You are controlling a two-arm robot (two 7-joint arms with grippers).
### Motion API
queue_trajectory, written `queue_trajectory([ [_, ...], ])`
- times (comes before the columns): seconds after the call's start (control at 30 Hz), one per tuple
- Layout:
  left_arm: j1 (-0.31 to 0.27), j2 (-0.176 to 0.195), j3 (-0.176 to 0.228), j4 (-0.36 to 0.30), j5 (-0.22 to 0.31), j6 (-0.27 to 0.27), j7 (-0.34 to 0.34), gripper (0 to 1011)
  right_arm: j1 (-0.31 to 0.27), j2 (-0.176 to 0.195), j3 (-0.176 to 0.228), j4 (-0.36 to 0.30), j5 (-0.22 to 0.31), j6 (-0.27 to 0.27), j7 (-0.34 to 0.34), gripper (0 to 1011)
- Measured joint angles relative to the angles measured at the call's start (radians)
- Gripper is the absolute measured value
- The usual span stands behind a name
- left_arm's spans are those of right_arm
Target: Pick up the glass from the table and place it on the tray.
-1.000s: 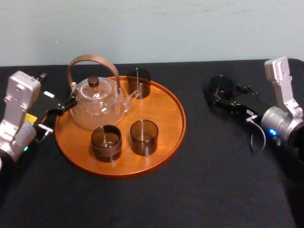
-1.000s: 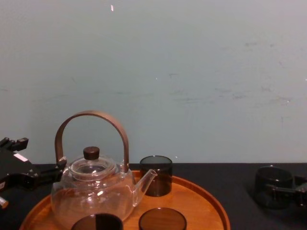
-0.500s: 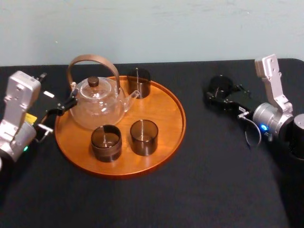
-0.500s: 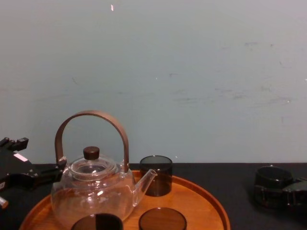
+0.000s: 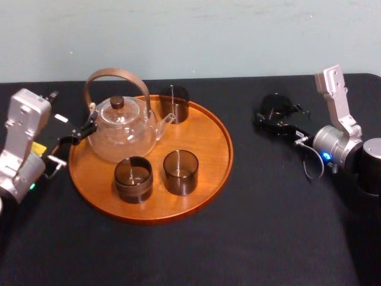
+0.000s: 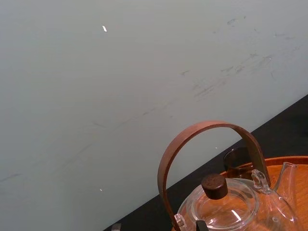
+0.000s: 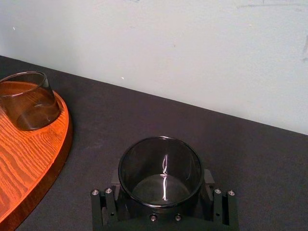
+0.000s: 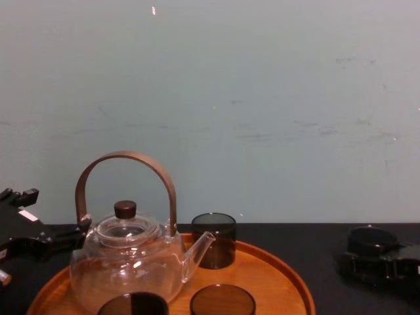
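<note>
My right gripper (image 5: pixel 269 121) is open around the smoky glass (image 7: pixel 161 168) (fingers (image 7: pixel 108 204) low on both sides, not yet closed), down at the black table (image 5: pixel 250 226), well right of the tray (image 5: pixel 208 149). My left gripper (image 5: pixel 76 136) sits beside the teapot (image 5: pixel 122 134) at the tray's left edge.

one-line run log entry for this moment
stage: grasp | right gripper: around dark glass on table, right of tray | left gripper: parked by teapot, tray's left edge | tray holds: teapot, three glasses
</note>
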Motion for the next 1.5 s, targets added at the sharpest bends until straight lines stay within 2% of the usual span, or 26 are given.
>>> queue_trajectory([
  [0.37,0.0,0.0,0.0,0.0,0.0,0.0,0.0,1009,-0.006,0.003,0.001,-0.009,0.002,0.001,-0.001,999],
  [0.53,0.0,0.0,0.0,0.0,0.0,0.0,0.0,1009,-0.007,0.003,0.001,-0.011,0.002,0.002,-0.001,906],
  [0.77,0.0,0.0,0.0,0.0,0.0,0.0,0.0,1009,-0.008,0.004,0.001,-0.013,0.003,0.003,-0.002,905],
  [0.9,0.0,0.0,0.0,0.0,0.0,0.0,0.0,1009,-0.024,0.01,0.009,-0.038,0.01,0.015,0.001,905],
  [1.07,0.0,0.0,0.0,0.0,0.0,0.0,0.0,1010,-0.071,0.029,0.023,-0.123,0.027,0.046,0.009,905],
  [1.37,0.0,0.0,0.0,0.0,0.0,0.0,0.0,1010,-0.144,0.064,0.022,-0.266,0.044,0.079,0.014,905],
  [1.4,0.0,0.0,0.0,0.0,0.0,0.0,0.0,1009,-0.156,0.07,0.019,-0.294,0.046,0.083,0.017,905],
  [1.43,0.0,0.0,0.0,0.0,0.0,0.0,0.0,1010,-0.2,0.086,-0.021,-0.416,0.057,0.093,0.036,905],
  [1.5,0.0,0.0,0.0,0.0,0.0,0.0,0.0,1010,-0.201,0.084,-0.042,-0.436,0.06,0.094,0.042,905],
])
